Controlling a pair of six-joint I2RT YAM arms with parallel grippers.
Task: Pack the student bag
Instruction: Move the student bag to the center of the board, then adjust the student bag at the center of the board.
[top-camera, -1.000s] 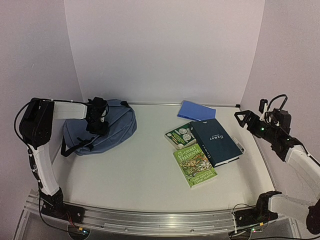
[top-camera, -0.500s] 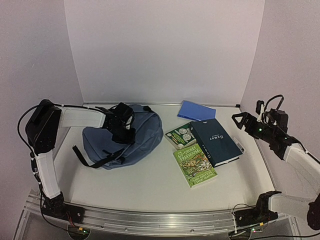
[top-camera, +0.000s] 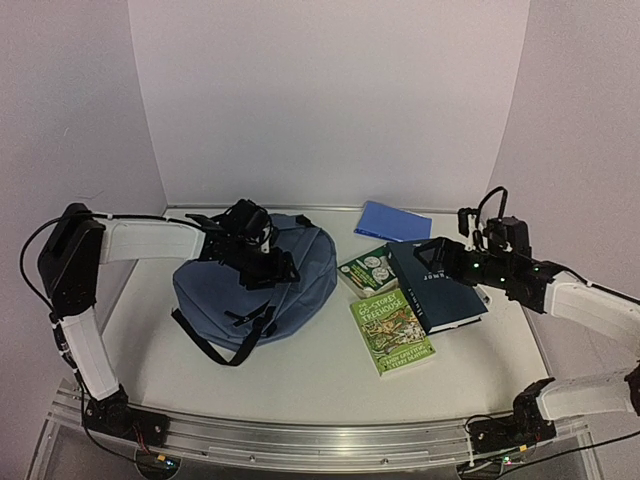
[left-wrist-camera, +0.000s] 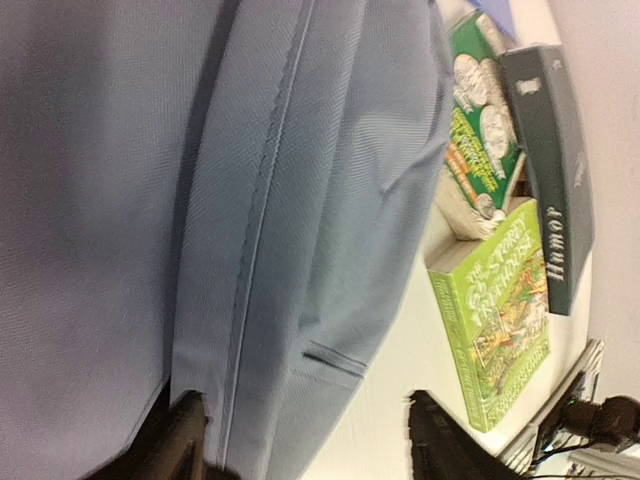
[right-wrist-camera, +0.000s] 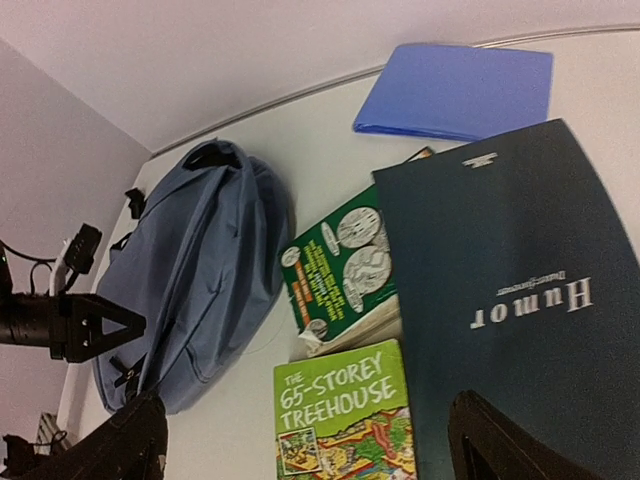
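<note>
The student bag (top-camera: 250, 290), slate-blue with black straps, lies left of centre on the table, and its fabric fills the left wrist view (left-wrist-camera: 200, 200). My left gripper (top-camera: 268, 264) hovers low over the bag's top right part, open (left-wrist-camera: 310, 445); one finger is over the fabric and the other over bare table. My right gripper (top-camera: 432, 250) is open above the dark "Humor" book (top-camera: 445, 290), nothing between its fingers (right-wrist-camera: 310, 450). The bag (right-wrist-camera: 195, 270) also shows in the right wrist view.
Beside the Humor book (right-wrist-camera: 520, 300) lie a bright green "65-Storey Treehouse" book (top-camera: 392, 332) and a dark green book (top-camera: 366, 271). A flat blue notebook (top-camera: 393, 221) lies by the back wall. Black straps (top-camera: 215, 345) trail off the bag's near side.
The left gripper dragged the bag right, toward the books, then opened and let go of it. The right arm swung left and now hangs over the Humor book.
</note>
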